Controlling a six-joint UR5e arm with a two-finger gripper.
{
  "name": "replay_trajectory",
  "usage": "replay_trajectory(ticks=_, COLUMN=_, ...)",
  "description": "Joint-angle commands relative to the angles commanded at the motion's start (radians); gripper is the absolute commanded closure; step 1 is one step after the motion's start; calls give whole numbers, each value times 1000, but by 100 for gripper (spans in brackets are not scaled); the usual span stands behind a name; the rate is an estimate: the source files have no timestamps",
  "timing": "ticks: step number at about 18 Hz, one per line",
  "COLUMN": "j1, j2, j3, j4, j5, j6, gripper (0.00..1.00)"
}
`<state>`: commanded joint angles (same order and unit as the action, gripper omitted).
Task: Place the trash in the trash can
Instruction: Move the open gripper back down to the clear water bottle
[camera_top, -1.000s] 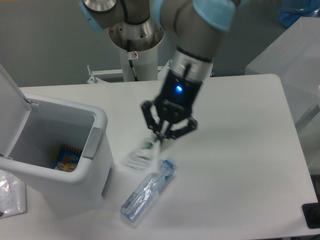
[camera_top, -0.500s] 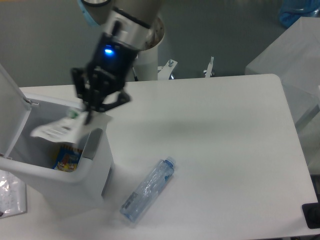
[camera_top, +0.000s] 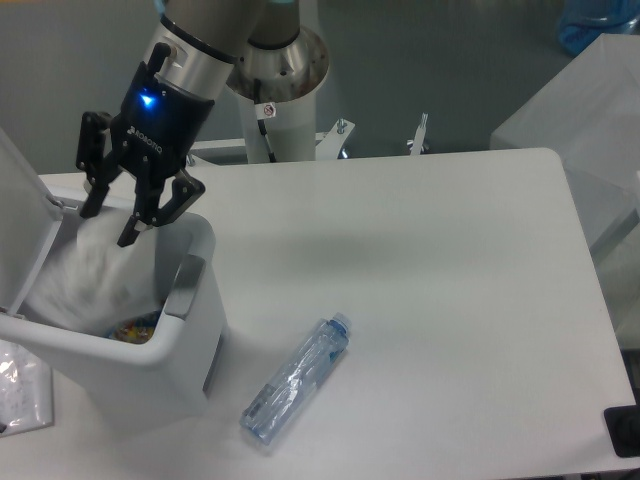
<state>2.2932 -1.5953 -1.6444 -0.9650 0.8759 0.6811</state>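
The white trash can (camera_top: 150, 372) stands at the left of the table with its flip lid (camera_top: 18, 215) raised. My gripper (camera_top: 110, 222) hangs over the can's open top, open, with nothing between its fingers. Just below it, inside the can, the crumpled wrapper (camera_top: 90, 280) shows as a blurred white shape, free of the fingers. The crushed clear bluish bottle (camera_top: 297, 380) lies on the table to the right of the can, well away from the gripper.
A colourful packet (camera_top: 138, 328) lies at the bottom of the can. A clear plastic bag (camera_top: 20, 385) sits at the left edge beside the can. The arm's pedestal (camera_top: 285, 95) rises behind the table. A pale box (camera_top: 590, 120) stands at the right.
The gripper carried the wrapper from beside the bottle leftward to above the can, then opened. The wrapper has left the fingers and dropped into the can. The bottle has not moved.
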Motion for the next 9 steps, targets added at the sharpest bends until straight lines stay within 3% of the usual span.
replay_trajectory(ticks=3, j1=84, j2=-18, j3=0, j4=9, j5=-3, j6=0, gripper=0)
replay_trajectory(ticks=9, j1=259, j2=-187, j3=25, j4=9, j5=0, j6=3, gripper=0)
